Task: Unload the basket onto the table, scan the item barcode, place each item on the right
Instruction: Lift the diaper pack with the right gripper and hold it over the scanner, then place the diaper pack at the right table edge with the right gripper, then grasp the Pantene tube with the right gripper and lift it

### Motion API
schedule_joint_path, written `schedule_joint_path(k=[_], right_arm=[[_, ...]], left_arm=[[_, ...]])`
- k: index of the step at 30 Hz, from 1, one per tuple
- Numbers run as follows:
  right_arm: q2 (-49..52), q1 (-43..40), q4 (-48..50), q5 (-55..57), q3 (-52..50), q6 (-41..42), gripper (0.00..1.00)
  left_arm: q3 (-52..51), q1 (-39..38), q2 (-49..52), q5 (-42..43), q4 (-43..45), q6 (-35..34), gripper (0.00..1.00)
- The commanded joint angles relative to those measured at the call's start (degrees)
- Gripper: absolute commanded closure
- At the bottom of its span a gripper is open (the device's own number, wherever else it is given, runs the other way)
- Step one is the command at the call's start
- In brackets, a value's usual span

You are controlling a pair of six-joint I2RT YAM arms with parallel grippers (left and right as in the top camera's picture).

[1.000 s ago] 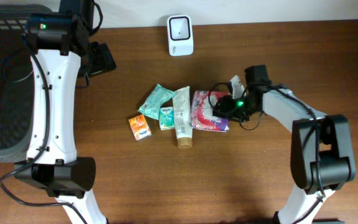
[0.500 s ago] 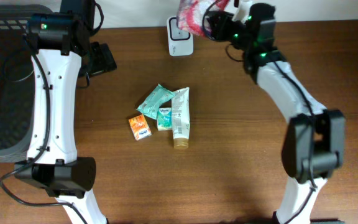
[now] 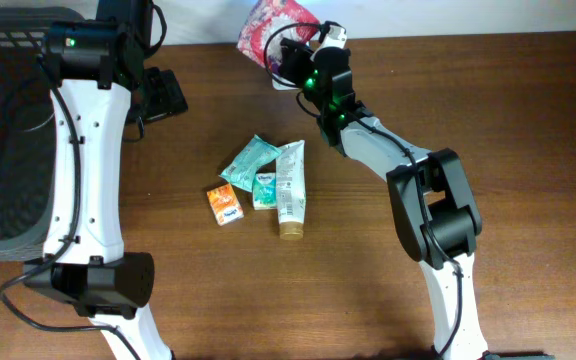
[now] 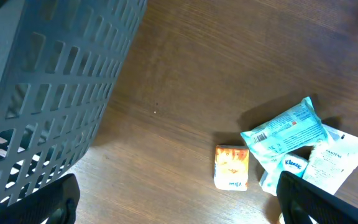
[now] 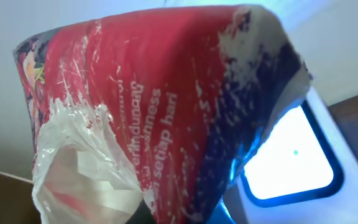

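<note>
The right pincer (image 3: 290,52) is closed tight on a red packet (image 5: 154,112) and holds it in the air at the far edge of the worktop (image 3: 468,120), just in front of the lit window of the white scanner (image 5: 294,155). The packet is crumpled, with white print on its side. The left pincer (image 4: 176,193) is wide open and holds nothing; it hangs near the grey basket (image 4: 55,93) at the left edge. Near the middle of the worktop lie a teal packet (image 4: 284,132), an orange box (image 4: 231,167) and a tube (image 3: 291,190), close together.
</note>
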Motion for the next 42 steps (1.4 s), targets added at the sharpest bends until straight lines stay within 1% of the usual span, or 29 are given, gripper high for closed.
schedule_joint_path(k=[1,3,4,5,6,8,9,11,12,13,16,19,20,22,23,24,25,27,28,29,30,32,33,34,36,39,40,42], right_arm=[[1.1,-0.7,0.6,2.4,1.9,0.4,0.93],[1.1,-0.8,-0.6,2.4,1.9,0.4,0.94],[1.1,-0.9,-0.7,2.5,1.9,0.3,0.92],[1.1,-1.6,-0.6,3.2,1.9,-0.1,0.91],[1.1,-3.3,-0.5,2.5,2.4,-0.2,0.92],[1.1,-6.2,-0.5,-2.3,4.0,-0.3,0.96],[1.0,-9.5,-0.5,-9.5,6.4,-1.3,0.96],[0.7,-14.8,-0.8,-18.8,10.1,-1.2,0.96],[-0.4,-18.3,-4.0,-20.9,11.0,-1.0,0.96],[-1.7,-21.2,-9.2,-21.0,11.1,-1.0,0.96],[-4.7,-32.3,-31.8,-21.5,11.1,-1.0,0.96],[-4.7,-42.7,-48.4,-22.3,11.1,-1.1,0.96],[-4.7,-46.3,-52.9,-22.3,11.1,-1.1,0.96],[-4.7,-50.4,-56.2,-22.3,11.1,-1.1,0.96],[-4.7,-54.1,-58.3,-22.4,11.1,-1.1,0.66],[-4.7,-55.0,-58.6,-23.1,11.1,-1.1,0.41],[-4.7,-55.4,-58.6,-24.9,11.1,-1.2,0.25],[-5.0,-55.6,-58.4,-31.4,11.1,-2.7,0.13],[-6.0,-55.9,-59.5,-32.7,11.1,-2.8,0.09],[-7.8,-56.0,-61.3,-32.8,11.1,-3.0,0.08],[-11.6,-56.4,-63.5,-32.6,11.1,-5.8,0.08],[-17.4,-56.4,-67.1,-30.7,11.1,-8.8,0.07],[-22.5,-56.3,-70.5,-30.2,11.1,-12.3,0.05],[-25.9,-56.2,-73.3,-30.3,11.1,-14.1,0.03],[-31.1,-54.8,-81.0,-30.6,11.1,-20.9,0.01],[-32.6,-48.4,-94.8,-30.6,10.8,-36.8,0.01],[-32.5,-44.9,-97.3,-30.6,9.4,-40.3,0.01],[-32.4,-37.4,-97.9,-30.4,5.2,-43.6,0.01]], left_arm=[[0.6,-0.2,-1.6,-0.6,-0.1,-0.1,0.01],[0.6,-0.2,-1.6,-0.6,0.0,-0.1,0.01],[0.6,-0.2,-1.6,-0.6,-0.1,-0.1,0.01],[0.6,-0.2,-1.6,-0.6,0.0,-0.1,0.01],[0.6,-0.2,-1.6,-0.6,0.0,-0.1,0.01],[0.6,-0.2,-1.6,-0.6,0.0,-0.1,0.01],[0.6,-0.2,-1.6,-0.6,0.0,-0.1,0.01],[0.6,-0.2,-1.6,-0.6,-0.1,-0.1,0.01],[0.6,-0.2,-1.6,-0.6,0.0,-0.1,0.01],[0.6,-0.2,-1.6,-0.6,0.0,-0.1,0.01],[0.6,-0.2,-1.6,-0.6,0.0,-0.1,0.01],[0.6,-0.2,-1.6,-0.6,-0.1,-0.1,0.01],[0.6,-0.2,-1.6,-0.6,0.0,-0.1,0.01],[0.6,-0.2,-1.6,-0.6,0.0,-0.1,0.01],[0.6,-0.2,-1.6,-0.6,0.0,-0.1,0.01],[0.6,-0.2,-1.6,-0.6,0.0,-0.1,0.01],[0.6,-0.2,-1.6,-0.6,0.0,-0.1,0.01],[0.6,-0.2,-1.6,-0.6,0.0,-0.1,0.01],[0.6,-0.2,-1.6,-0.6,-0.1,-0.1,0.01],[0.6,-0.2,-1.6,-0.6,0.0,-0.1,0.01],[0.6,-0.2,-1.6,-0.6,0.0,-0.1,0.01],[0.6,-0.2,-1.6,-0.6,-0.1,-0.1,0.01],[0.6,-0.2,-1.6,-0.6,0.0,-0.1,0.01],[0.6,-0.2,-1.6,-0.6,0.0,-0.1,0.01],[0.6,-0.2,-1.6,-0.6,0.0,-0.1,0.01],[0.6,-0.2,-1.6,-0.6,0.0,-0.1,0.01],[0.6,-0.2,-1.6,-0.6,0.0,-0.1,0.01],[0.6,-0.2,-1.6,-0.6,0.0,-0.1,0.01]])
